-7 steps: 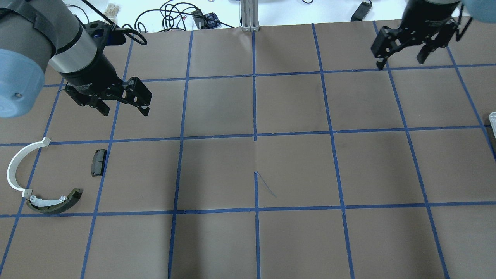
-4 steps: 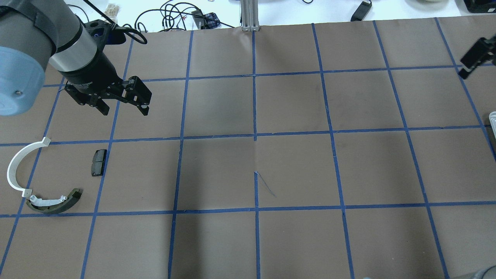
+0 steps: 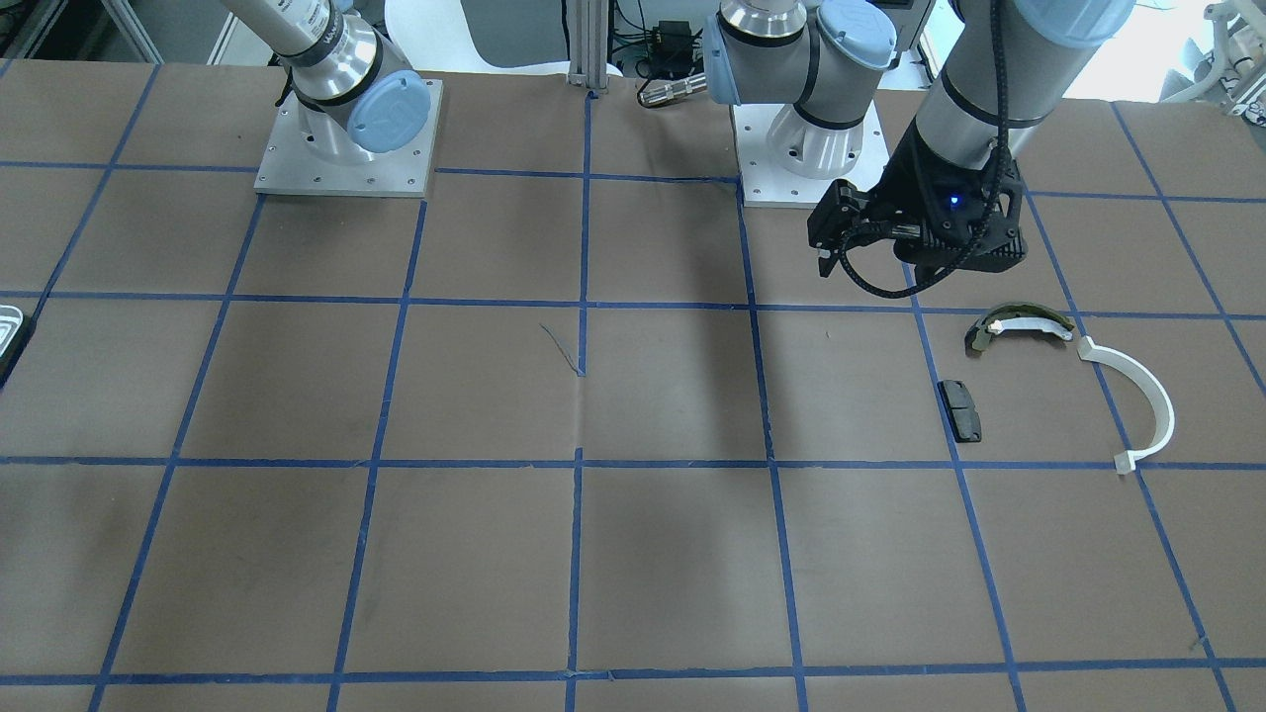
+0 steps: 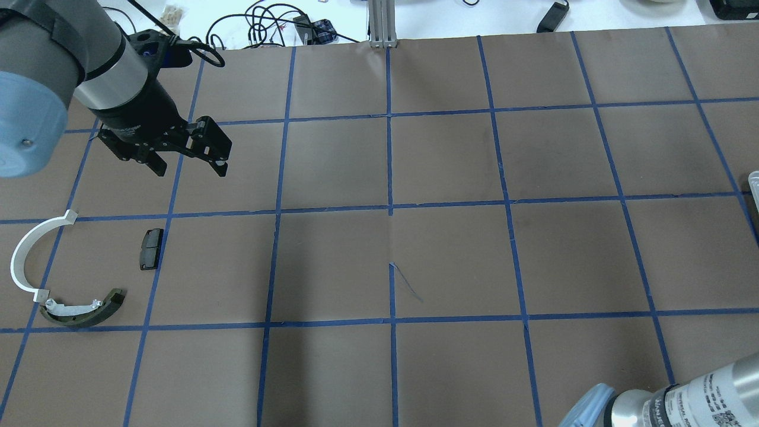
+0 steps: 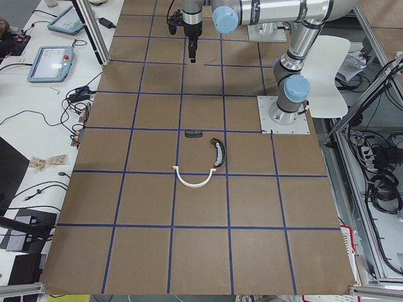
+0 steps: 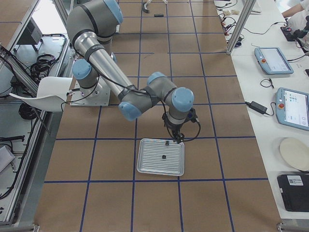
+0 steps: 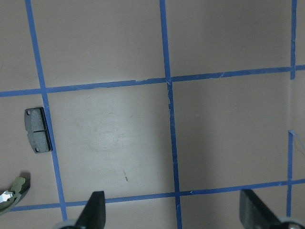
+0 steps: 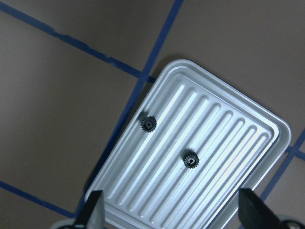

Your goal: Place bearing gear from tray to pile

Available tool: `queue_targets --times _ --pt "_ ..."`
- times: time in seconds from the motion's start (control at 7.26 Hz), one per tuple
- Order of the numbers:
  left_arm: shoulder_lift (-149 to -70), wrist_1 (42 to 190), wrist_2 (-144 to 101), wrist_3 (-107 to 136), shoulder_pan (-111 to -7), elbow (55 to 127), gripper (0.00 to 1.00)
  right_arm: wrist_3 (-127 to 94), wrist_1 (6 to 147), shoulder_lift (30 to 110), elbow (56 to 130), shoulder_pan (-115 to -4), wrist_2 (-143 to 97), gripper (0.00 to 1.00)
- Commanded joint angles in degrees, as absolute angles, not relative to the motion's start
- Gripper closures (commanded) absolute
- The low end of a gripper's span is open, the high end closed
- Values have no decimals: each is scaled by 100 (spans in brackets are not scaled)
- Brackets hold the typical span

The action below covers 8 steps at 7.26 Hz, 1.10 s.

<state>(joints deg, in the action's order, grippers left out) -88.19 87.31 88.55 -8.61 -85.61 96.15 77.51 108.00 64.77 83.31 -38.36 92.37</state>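
Note:
The silvery ridged tray (image 8: 228, 138) holds two small black bearing gears, one near its left rim (image 8: 149, 123) and one at mid tray (image 8: 191, 159). My right gripper (image 8: 172, 215) hovers above the tray, open and empty; the exterior right view (image 6: 177, 137) shows it over the tray's far edge. The pile lies at the table's other end: an olive brake shoe (image 4: 83, 311), a white arc (image 4: 26, 252) and a black pad (image 4: 151, 249). My left gripper (image 4: 191, 171) hangs open and empty beyond the pile.
The table is brown paper with a blue tape grid. Only a sliver of the tray (image 4: 754, 181) shows at the overhead view's right edge. My right forearm (image 4: 682, 397) crosses that view's bottom right corner. Cables and a metal post (image 4: 382, 24) line the far edge.
My right gripper has left the overhead view's top right, and its forearm now shows at the bottom right corner. The left arm and the pile have not moved.

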Motion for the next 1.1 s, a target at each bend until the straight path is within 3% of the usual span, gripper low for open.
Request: queue_targets --times 0.0,0.55,0.69,0.96 --pt "-8815 8736 8842 -861 -8569 9650 0 7369 11399 5848 8411 -3473 9255 0" --pt "-8816 8728 8798 -861 -8569 9615 0 6768 12312 5616 9166 -3437 9229 2" --pt "-8815 8736 8798 -861 -8569 9615 0 6741 12444 5616 9176 -3437 9220 15" --pt "-8824 8728 8789 -861 -8569 9615 0 6750 12454 5616 9141 -3437 9159 22"
